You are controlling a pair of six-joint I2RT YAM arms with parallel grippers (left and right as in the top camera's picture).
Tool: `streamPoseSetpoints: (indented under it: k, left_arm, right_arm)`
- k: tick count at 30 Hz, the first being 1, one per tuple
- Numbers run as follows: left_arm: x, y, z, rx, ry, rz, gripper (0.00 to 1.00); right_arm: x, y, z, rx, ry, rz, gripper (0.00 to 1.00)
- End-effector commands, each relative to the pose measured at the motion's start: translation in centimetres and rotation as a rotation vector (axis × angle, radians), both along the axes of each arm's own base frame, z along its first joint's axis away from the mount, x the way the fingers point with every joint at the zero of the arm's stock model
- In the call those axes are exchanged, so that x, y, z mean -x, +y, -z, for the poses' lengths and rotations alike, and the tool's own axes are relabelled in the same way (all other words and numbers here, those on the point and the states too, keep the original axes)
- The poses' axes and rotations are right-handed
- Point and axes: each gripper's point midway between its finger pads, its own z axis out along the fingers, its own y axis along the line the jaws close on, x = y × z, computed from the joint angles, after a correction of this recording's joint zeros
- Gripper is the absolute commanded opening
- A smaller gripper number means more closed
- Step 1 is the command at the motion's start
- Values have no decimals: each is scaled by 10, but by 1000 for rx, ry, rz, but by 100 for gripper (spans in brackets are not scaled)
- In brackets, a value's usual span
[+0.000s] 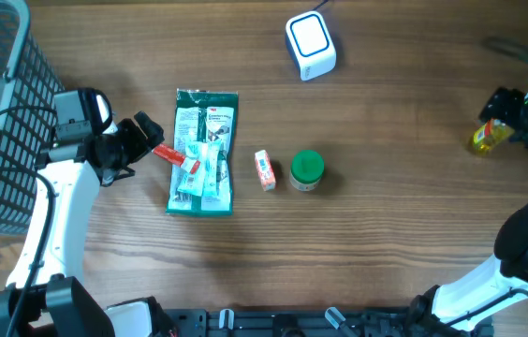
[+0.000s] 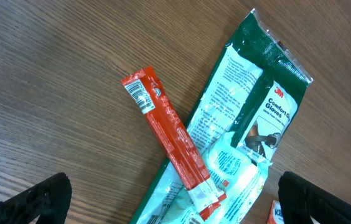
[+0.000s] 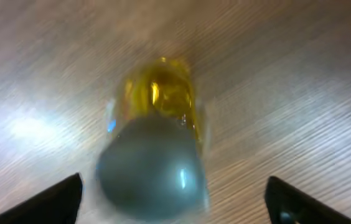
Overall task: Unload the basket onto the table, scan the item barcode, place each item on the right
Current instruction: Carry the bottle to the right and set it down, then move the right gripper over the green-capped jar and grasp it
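Note:
A red stick packet lies slanted across a green glove pack, with a barcode at its upper end. My left gripper hovers over the two with its fingers spread wide and nothing between them. Seen from overhead, the left gripper sits just left of the red packet. At the far right a yellow bottle with a grey cap stands on the table. My right gripper is open around the bottle, with a gap on both sides. The white scanner sits at the back.
A small red and white box and a green-lidded jar stand right of the glove pack. A dark wire basket fills the left edge beside my left arm.

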Motion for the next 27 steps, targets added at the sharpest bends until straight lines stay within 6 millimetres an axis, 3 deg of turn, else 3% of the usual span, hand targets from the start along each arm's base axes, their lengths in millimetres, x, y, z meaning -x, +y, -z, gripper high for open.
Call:
streamPoseSetpoints:
  k: [1,3,6,11,14,19,23,27]
  left_arm:
    - [-3,0,-6,6,-16,-7,100]
    - [-3,0,-6,6,-16,-7,100]
    - [-3,0,-6,6,-16,-7,100]
    - [-3,0,-6,5,-16,-7,100]
    - [-3,0,-6,6,-16,-7,100]
    - [-3,0,-6,6,-16,-7,100]
    - [-3,0,-6,6,-16,-7,100]
    - [-3,0,-6,6,-16,-7,100]
  right_arm:
    - [-18,14,-85,40,-187,-41,88]
    - [-21,47,-111,-31,-262,-113,87]
    - [-19,110,-125,-154,-298,-300,87]
    - [-7,204,-107,-264,-199,-522,89]
    - [-5,263,-87,-295,-162,-560,92]
    - [6,314,-44,-182,-106,-503,96]
    - [16,351,-15,-187,-110,-560,97]
    - [33,374,21,-164,-96,-604,100]
